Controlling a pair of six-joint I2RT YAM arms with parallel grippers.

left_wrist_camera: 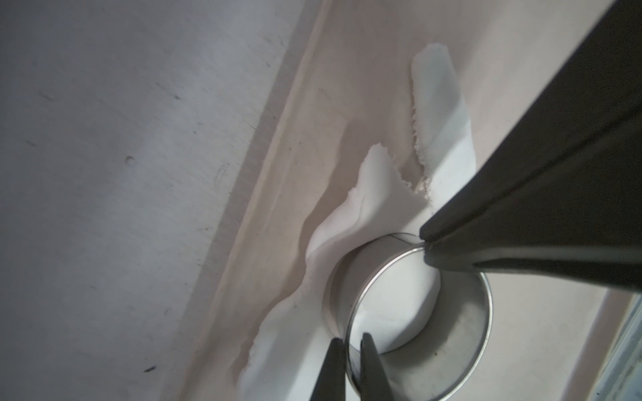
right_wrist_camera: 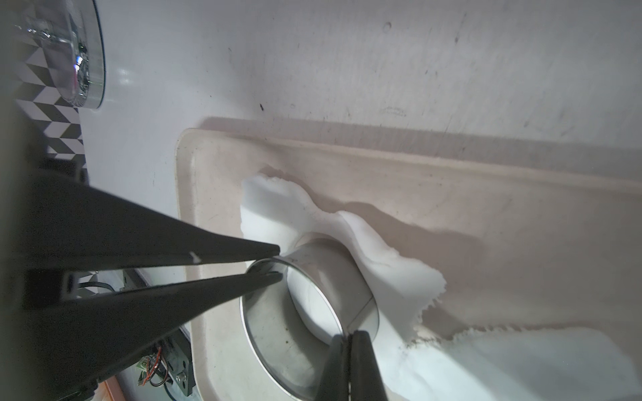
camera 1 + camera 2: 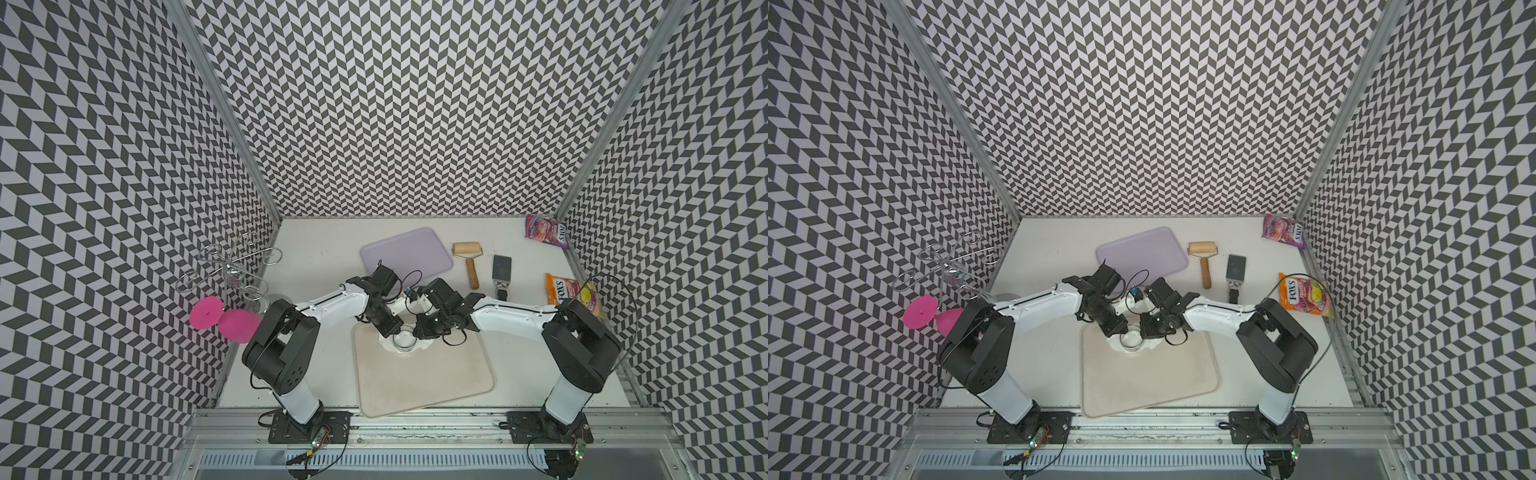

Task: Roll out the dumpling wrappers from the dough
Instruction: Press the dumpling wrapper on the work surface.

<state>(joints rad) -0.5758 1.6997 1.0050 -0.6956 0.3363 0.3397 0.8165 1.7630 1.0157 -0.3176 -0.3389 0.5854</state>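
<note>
The thin white dough sheet [image 2: 392,267], at the far end of the beige tray [image 2: 486,215], seems soft and easily torn, so it is best taken by its edge, while the left gripper [image 1: 351,342] and the right gripper [image 2: 349,336] both pinch the round steel ring [image 2: 330,274] standing in it.

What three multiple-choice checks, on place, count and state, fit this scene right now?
1. Where is the wooden roller? A on the beige mat; B on the table between lilac tray and scraper; C in a gripper.
2. How many candy bags? A one; B four; C two.
3. The left gripper and right gripper are: A shut on the ring cutter rim; B open above it; C holding the roller.
B: it lies beside the tray. C: one purple, one orange. A: wrist views show each pinching the rim.
</note>
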